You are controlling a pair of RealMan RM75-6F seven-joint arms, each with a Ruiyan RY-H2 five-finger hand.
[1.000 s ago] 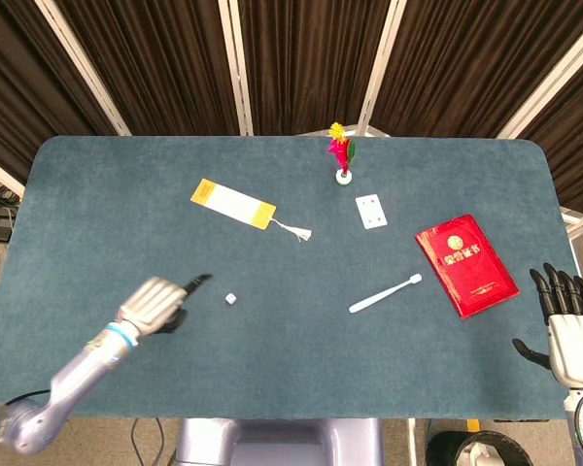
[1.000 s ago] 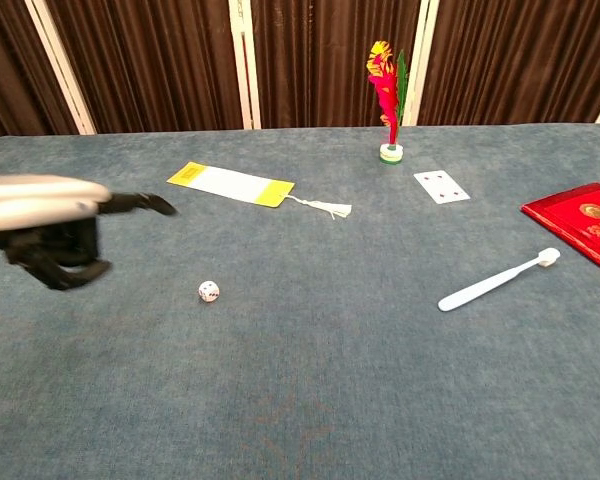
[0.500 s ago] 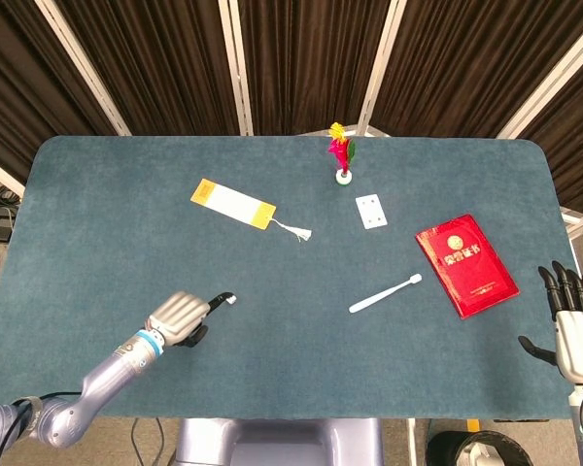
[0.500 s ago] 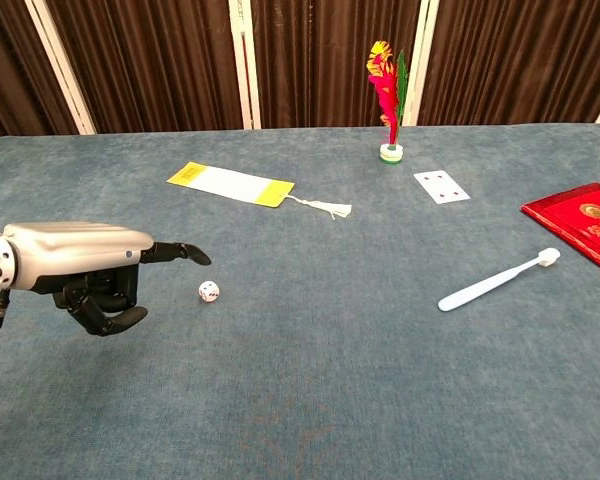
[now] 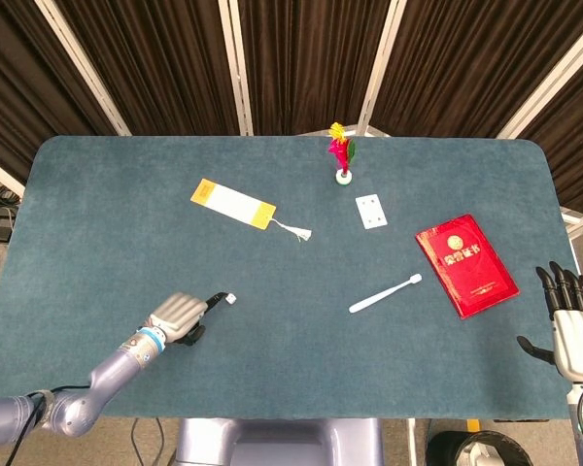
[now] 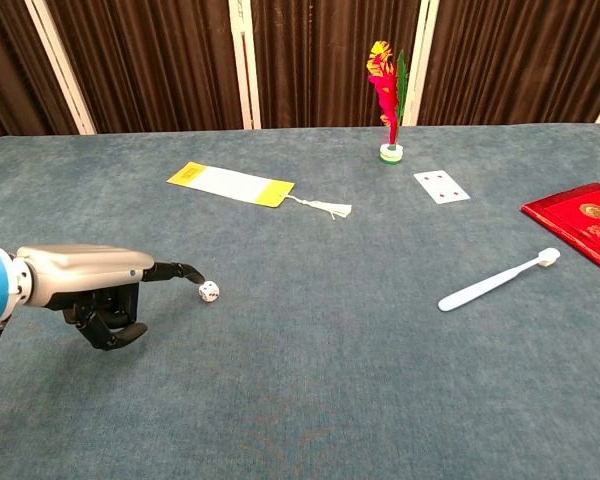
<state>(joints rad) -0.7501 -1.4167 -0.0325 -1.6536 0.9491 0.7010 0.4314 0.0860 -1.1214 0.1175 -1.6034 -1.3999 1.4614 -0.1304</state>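
Here, what I saw from my station:
Left hand: my left hand (image 6: 90,285) lay low over the near left of the table (image 5: 107,214), one finger stretched out and the others curled under; it had hold of nothing.
Die: the small white die (image 6: 209,291) sat on the cloth right at that outstretched fingertip; I could not tell whether they touched.
Right hand: my right hand (image 5: 571,325) hung off the near right edge, fingers spread and upright, nothing in it.
Far side: a yellow-ended bookmark (image 5: 233,203) with a tassel lay far left of centre, a feathered shuttlecock (image 5: 342,155) stood upright at the far middle, a playing card (image 5: 371,212) just nearer.
Right side: a red booklet (image 5: 465,264) lay flat, with a white toothbrush (image 5: 385,293) to its left.
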